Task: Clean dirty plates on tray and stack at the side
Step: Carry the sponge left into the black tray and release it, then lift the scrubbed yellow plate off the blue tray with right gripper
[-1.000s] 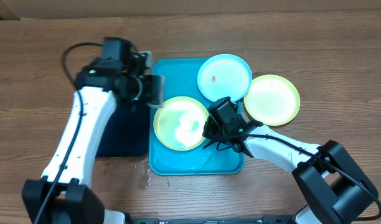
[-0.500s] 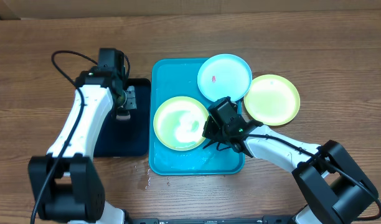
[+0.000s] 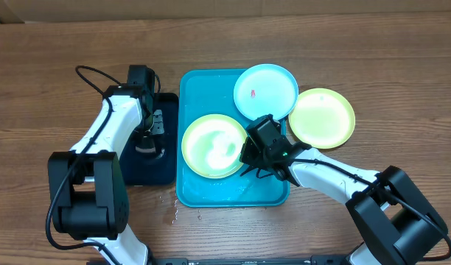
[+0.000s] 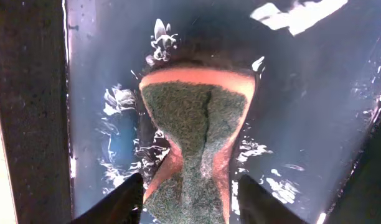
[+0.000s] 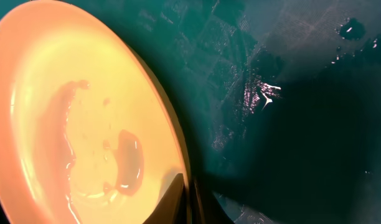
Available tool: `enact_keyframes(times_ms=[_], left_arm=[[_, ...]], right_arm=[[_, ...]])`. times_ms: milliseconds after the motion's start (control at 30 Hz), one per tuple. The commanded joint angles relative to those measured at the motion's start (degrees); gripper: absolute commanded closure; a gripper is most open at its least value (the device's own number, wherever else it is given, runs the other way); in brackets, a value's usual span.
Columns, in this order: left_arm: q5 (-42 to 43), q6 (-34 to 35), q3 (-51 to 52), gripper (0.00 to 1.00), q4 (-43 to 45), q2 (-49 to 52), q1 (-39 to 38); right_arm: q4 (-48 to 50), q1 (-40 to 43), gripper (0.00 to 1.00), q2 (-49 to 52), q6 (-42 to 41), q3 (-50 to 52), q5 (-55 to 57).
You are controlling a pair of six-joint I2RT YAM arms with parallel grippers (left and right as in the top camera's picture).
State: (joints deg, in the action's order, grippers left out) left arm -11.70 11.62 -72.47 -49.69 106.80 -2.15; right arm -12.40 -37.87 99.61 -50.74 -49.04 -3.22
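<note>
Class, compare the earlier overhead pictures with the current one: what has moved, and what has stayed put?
The left gripper, jaws opening over the sponge, swung away from the turquoise tray's left edge and down over the wet navy tray. Unchanged: the right gripper pinching the rim of the yellow-green plate in the tray, the light-blue plate and the other yellow-green plate.

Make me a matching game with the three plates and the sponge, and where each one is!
Things:
1. light-blue plate
2. left yellow-green plate
3. right yellow-green plate
4. sponge

Places:
A. on the wooden table, right of the turquoise tray
B. lying in the navy tray, under the left gripper
C. at the turquoise tray's far right corner
D. flat in the turquoise tray, rim pinched by the right gripper

Pairs: 1-C, 2-D, 3-A, 4-B.
</note>
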Motion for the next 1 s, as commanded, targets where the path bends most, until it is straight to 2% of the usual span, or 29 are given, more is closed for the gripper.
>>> enact_keyframes(times_ms=[0,167,333,433,533,667,800,833,967], left_arm=[[-0.2,0.96,-2.51,0.48,-1.07,-0.92,0.0],[5.09,2.16,-7.08,0.46,-3.08,-5.51,0.0],[14.49,3.17,-10.78,0.44,-3.39,-14.38,0.0],[16.17,4.98,-11.82,0.42,-3.19,-21.46,0.0],[16.06,5.38,-12.09,0.4,-2.91,-28.28,0.0],[15.58,5.38,-12.09,0.21,-2.32,-36.72,0.0],[15.54,5.35,-12.09,0.12,-2.01,-44.57,0.0],[15.54,5.35,-12.09,0.02,-2.16,-45.92,0.0],[15.61,5.38,-12.09,0.0,-3.74,-50.03,0.0]], right_arm=[[0.26,-0.07,0.94,0.44,0.17,-0.74,-0.35],[0.35,-0.07,0.86,0.44,0.17,-0.74,-0.31],[0.61,-0.04,0.65,0.44,0.17,-0.74,1.53],[0.81,-0.04,0.65,0.44,0.15,-0.74,4.37],[1.16,-0.07,0.7,0.44,0.13,-0.74,4.9],[2.05,-0.04,0.72,0.5,0.15,-0.74,5.81],[2.64,-0.04,0.72,0.57,0.17,-0.74,7.72],[3.04,-0.04,0.72,0.68,0.17,-0.74,7.72],[5.35,-0.04,0.72,1.75,0.26,-0.74,8.37]])
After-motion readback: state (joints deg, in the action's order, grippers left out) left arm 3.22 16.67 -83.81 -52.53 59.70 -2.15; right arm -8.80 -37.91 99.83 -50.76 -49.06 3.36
